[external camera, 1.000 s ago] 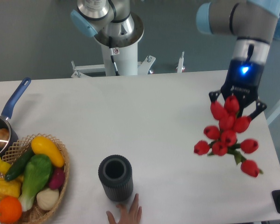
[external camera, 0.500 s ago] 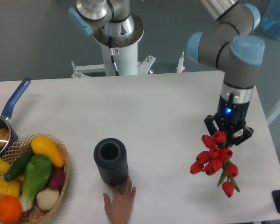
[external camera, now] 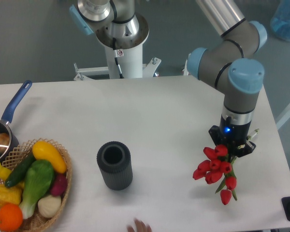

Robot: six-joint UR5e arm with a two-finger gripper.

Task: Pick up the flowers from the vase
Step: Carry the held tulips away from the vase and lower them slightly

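The flowers, a bunch of red tulips with green stems, hang low over the table at the right, close to or touching its surface. My gripper points down at a slight tilt and is shut on the bunch at its upper end; its fingertips are hidden among the blooms. The vase, a dark ribbed cylinder with an empty round mouth, stands upright on the table well to the left of the gripper.
A wicker basket of toy vegetables and fruit sits at the front left, with a blue-handled saucepan behind it. A person's fingertips show at the front edge. A second robot base stands at the back.
My gripper has come down and slightly left with the flowers, which now hang near the table. The hand has let go of the vase and drawn back to the front edge.
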